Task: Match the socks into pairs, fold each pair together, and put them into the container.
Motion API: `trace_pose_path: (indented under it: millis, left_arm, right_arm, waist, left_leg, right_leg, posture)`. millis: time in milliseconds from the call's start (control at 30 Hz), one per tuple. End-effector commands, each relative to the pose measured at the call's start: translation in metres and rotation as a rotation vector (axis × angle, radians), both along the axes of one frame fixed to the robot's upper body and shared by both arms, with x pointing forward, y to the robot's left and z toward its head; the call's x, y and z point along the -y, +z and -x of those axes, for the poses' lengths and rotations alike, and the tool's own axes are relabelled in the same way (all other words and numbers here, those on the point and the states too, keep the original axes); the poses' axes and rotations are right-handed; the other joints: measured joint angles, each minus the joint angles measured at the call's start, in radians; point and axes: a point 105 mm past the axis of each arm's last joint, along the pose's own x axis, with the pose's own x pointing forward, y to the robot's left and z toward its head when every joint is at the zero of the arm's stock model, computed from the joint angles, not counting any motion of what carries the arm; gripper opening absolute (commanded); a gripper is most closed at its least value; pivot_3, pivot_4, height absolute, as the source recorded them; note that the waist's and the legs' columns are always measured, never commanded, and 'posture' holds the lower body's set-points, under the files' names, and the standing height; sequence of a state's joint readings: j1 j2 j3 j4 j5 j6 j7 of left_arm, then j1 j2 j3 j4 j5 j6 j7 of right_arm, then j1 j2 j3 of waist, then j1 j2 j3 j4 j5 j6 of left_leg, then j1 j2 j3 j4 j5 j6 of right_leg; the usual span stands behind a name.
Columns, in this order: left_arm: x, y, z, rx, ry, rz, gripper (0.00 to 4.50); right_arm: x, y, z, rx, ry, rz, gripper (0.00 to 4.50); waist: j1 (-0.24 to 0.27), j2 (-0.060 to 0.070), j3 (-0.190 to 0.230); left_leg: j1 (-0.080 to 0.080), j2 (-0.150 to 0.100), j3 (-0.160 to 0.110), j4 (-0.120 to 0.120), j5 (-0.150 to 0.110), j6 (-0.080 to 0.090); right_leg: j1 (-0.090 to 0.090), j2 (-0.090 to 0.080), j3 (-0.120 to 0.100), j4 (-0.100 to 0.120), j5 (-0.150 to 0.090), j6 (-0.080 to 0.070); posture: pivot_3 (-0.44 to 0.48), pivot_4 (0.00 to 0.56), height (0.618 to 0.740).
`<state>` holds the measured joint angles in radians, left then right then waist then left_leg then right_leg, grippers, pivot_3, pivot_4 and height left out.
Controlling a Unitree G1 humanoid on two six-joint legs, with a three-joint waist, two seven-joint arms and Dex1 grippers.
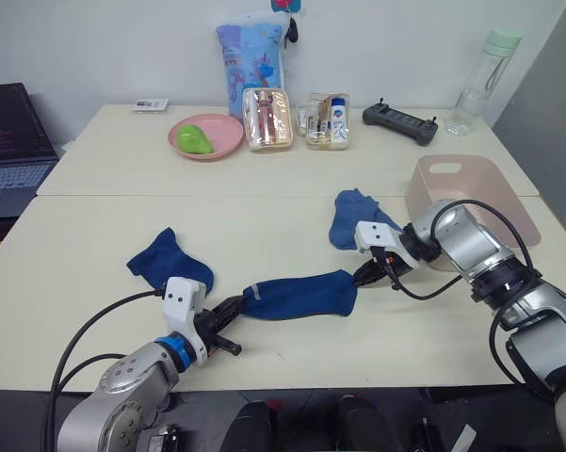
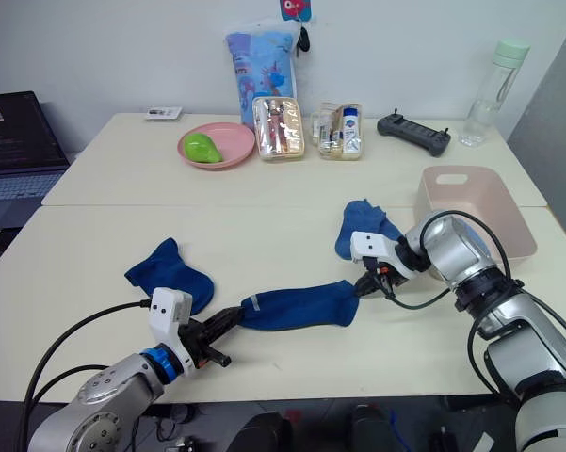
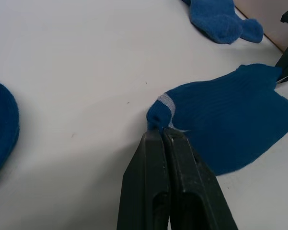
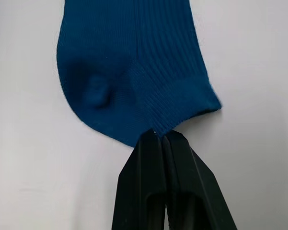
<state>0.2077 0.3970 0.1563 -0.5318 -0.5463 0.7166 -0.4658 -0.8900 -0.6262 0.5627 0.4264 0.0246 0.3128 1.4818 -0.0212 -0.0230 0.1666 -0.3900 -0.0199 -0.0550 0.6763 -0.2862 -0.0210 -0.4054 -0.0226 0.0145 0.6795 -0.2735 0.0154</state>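
Near the front edge of the bench, the left gripper has its fingers pressed together on the toe tip of a medium blue sock, just by the sock's pale grey band. At the other end of that sock, the right gripper is likewise closed, its fingers pinching the ribbed cuff edge. The sock lies flat on the bench, stretched out between the two grippers.

Behind the left gripper, toward the bench's left edge, a second sock of the same blue lies bunched. A lighter blue sock sits crumpled behind the right gripper, near the middle of the bench. Close by, at the right edge, stands the pale pink container.

Along the back edge are a pink plate bearing a green item, clear pouches, a black controller and a bottle.
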Motion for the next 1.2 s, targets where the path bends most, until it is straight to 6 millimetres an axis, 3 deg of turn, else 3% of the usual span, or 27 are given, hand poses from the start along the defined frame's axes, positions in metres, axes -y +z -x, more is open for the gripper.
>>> trace_pose_path:
  millis: [33, 167, 300, 367, 467, 533, 600, 667, 733, 767, 933, 1067, 1200]
  left_arm:
    - [-0.005, 0.004, -0.006, 0.040, 0.003, -0.015, 0.94]
    - [-0.024, 0.018, -0.005, 0.068, -0.004, -0.021, 2.21]
    - [-0.030, 0.044, 0.000, 0.159, -0.096, -0.064, 3.49]
    - [-0.025, 0.057, -0.002, 0.248, -0.202, -0.165, 3.49]
    - [-0.018, 0.068, -0.011, 0.336, -0.283, -0.249, 2.86]
    - [-0.010, 0.068, -0.017, 0.366, -0.321, -0.266, 2.20]
    - [0.008, 0.061, -0.024, 0.383, -0.356, -0.244, 1.53]
    - [0.030, 0.042, -0.027, 0.366, -0.423, -0.253, 0.86]
    - [0.039, 0.027, -0.032, 0.348, -0.437, -0.265, 0.19]
    - [0.040, 0.023, -0.034, 0.344, -0.432, -0.272, 0.02]
    - [0.031, -0.013, -0.041, 0.247, -0.402, -0.319, 0.02]
    - [0.011, -0.027, -0.033, 0.186, -0.405, -0.342, 0.02]
    - [-0.005, -0.022, -0.028, 0.189, -0.404, -0.335, 0.02]
  right_arm:
    - [-0.001, 0.008, -0.001, 0.028, 0.015, -0.029, 1.06]
    - [0.007, 0.033, -0.014, 0.157, -0.059, -0.113, 2.48]
    - [0.009, 0.062, -0.008, 0.208, -0.074, -0.217, 2.49]
    - [-0.009, 0.069, 0.002, 0.214, -0.075, -0.346, 2.49]
    - [-0.032, 0.069, 0.018, 0.201, -0.097, -0.492, 2.49]
    - [-0.043, 0.062, 0.024, 0.219, -0.123, -0.536, 2.11]
    - [-0.053, 0.044, 0.028, 0.260, -0.171, -0.552, 1.53]
    - [-0.058, 0.021, 0.027, 0.289, -0.240, -0.549, 0.81]
    - [-0.057, 0.004, 0.026, 0.316, -0.278, -0.522, 0.08]
    - [-0.057, -0.001, 0.025, 0.318, -0.291, -0.516, 0.00]
    - [-0.037, -0.036, 0.029, 0.304, -0.330, -0.408, 0.00]
    - [-0.012, -0.037, 0.029, 0.313, -0.378, -0.388, 0.00]
    - [0.013, -0.031, 0.034, 0.308, -0.399, -0.385, 0.00]
  waist:
    - [-0.001, 0.000, 0.000]
    - [-0.001, 0.000, 0.000]
    - [-0.001, 0.002, 0.001]
    - [-0.001, 0.001, 0.001]
    - [0.001, 0.002, 0.001]
    - [0.002, 0.003, 0.002]
    - [0.004, 0.003, 0.001]
    - [0.011, 0.003, 0.001]
    - [0.015, 0.003, 0.001]
    - [0.016, 0.003, 0.001]
    - [0.014, 0.003, 0.001]
    - [0.014, 0.003, -0.001]
    - [0.015, 0.005, -0.003]
  left_leg:
    - [0.000, 0.000, 0.000, 0.000, 0.000, 0.000]
    - [0.000, 0.000, 0.000, 0.000, 0.000, 0.000]
    - [-0.001, 0.000, -0.001, 0.000, 0.000, 0.000]
    - [-0.001, 0.000, -0.001, 0.000, 0.000, 0.000]
    - [-0.001, 0.001, -0.001, -0.001, 0.000, 0.000]
    - [-0.001, 0.000, 0.000, -0.001, 0.000, 0.000]
    - [-0.001, 0.000, 0.000, -0.001, 0.000, 0.000]
    - [-0.001, -0.001, 0.000, 0.000, 0.000, 0.000]
    - [-0.001, -0.001, 0.001, 0.000, 0.000, 0.000]
    - [-0.001, -0.001, 0.001, 0.000, 0.000, 0.000]
    - [0.000, 0.000, 0.000, 0.000, 0.000, 0.000]
    - [0.001, 0.000, 0.001, 0.000, 0.000, 0.000]
    - [0.005, 0.000, 0.001, -0.001, 0.000, 0.000]
  right_leg:
    - [0.000, 0.000, 0.000, 0.000, 0.000, 0.000]
    - [0.000, 0.000, 0.000, 0.000, 0.000, 0.000]
    - [-0.001, 0.000, 0.000, 0.000, 0.000, 0.000]
    - [-0.001, 0.000, 0.000, -0.001, 0.000, 0.000]
    - [0.000, 0.000, 0.000, 0.000, 0.000, 0.000]
    - [0.000, 0.000, 0.000, 0.000, 0.000, 0.000]
    - [0.000, -0.001, 0.000, -0.001, 0.000, 0.000]
    - [0.000, -0.001, 0.000, -0.001, 0.000, 0.000]
    - [-0.001, -0.001, 0.001, 0.000, 0.000, 0.000]
    - [-0.001, -0.001, 0.001, 0.000, 0.000, 0.000]
    - [-0.001, 0.000, 0.000, 0.001, 0.000, 0.000]
    - [0.001, 0.000, 0.000, 0.000, 0.000, 0.000]
    - [0.004, 0.000, 0.001, 0.000, 0.000, 0.000]
  posture:
    - [0.000, 0.150, 0.740]
    - [0.000, 0.150, 0.740]
    - [0.000, 0.150, 0.740]
    - [0.000, 0.150, 0.740]
    - [0.000, 0.150, 0.740]
    - [0.000, 0.150, 0.740]
    - [0.000, 0.150, 0.740]
    - [0.000, 0.150, 0.740]
    - [0.000, 0.150, 0.740]
    - [0.000, 0.150, 0.740]
    - [0.000, 0.150, 0.740]
    - [0.000, 0.150, 0.740]
    - [0.000, 0.150, 0.740]
